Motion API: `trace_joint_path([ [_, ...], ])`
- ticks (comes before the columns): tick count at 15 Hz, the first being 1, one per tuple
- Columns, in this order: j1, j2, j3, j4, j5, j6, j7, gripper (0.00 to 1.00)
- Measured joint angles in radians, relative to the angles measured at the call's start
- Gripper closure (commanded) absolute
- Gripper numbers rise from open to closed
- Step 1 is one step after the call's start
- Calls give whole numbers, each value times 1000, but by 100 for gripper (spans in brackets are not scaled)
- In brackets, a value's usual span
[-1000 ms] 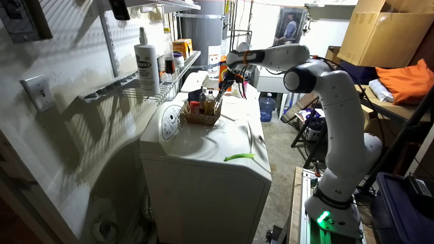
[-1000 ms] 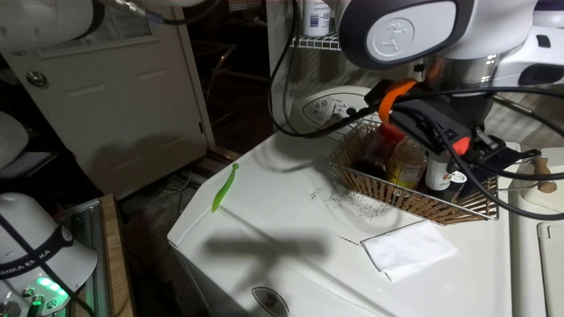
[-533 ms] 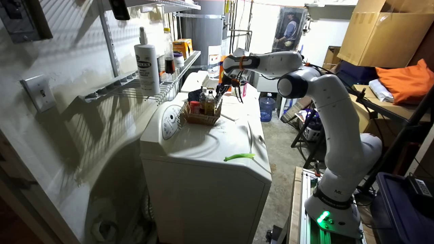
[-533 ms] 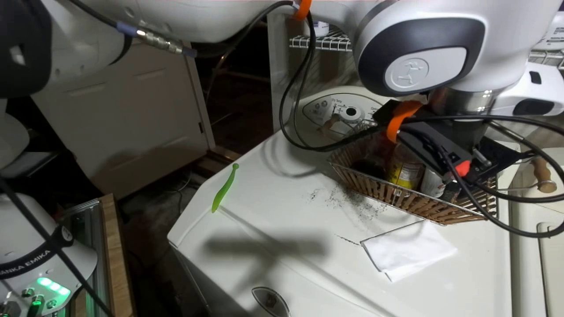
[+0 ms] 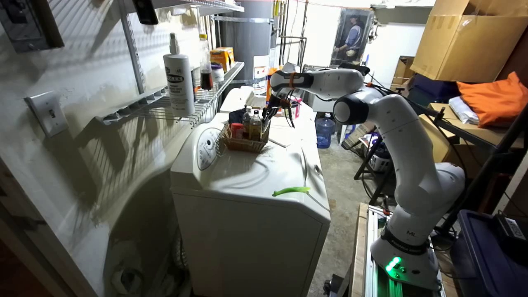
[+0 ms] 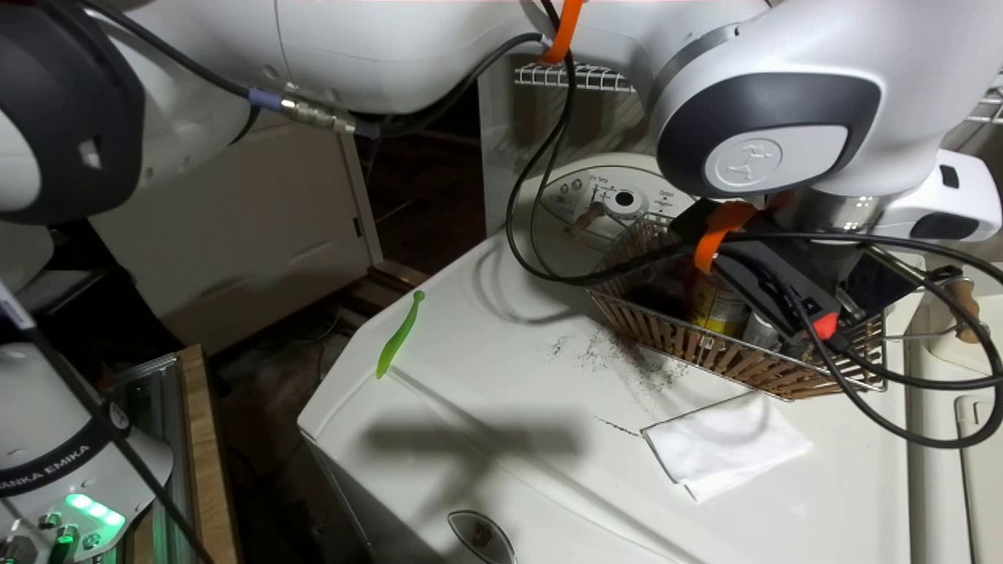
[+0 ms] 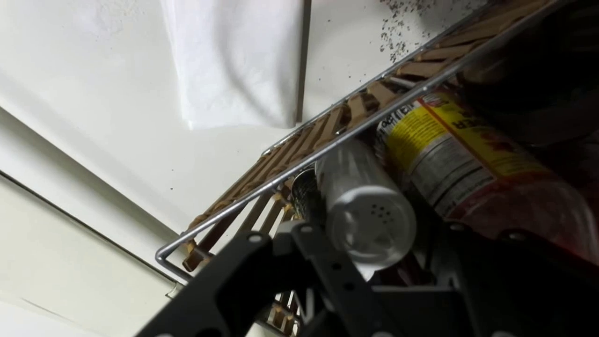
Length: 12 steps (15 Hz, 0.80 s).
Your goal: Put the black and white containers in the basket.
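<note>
Basket (image 7: pixel 327 128): lower centre to upper right, wrist view; white shaker (image 7: pixel 364 210), black container (image 7: pixel 305 189) inside.
Claw (image 7: pixel 381 229): parted, astride white shaker, apparently gripping it.
Release: likely your step; then lift straight, nudging neither.

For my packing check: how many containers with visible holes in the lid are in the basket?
1 in the wrist view: the white container, beside the yellow-labelled bottle in the basket. Others may be hidden.
</note>
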Motion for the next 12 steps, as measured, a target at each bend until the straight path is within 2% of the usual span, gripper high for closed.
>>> trace_joint_path([
  [4,0,20,0,37,0,-23,0,2],
  [9,3,24,-3,60,-6,-35,0,0],
  [12,19,13,-34,71,-47,-69,29,0],
])
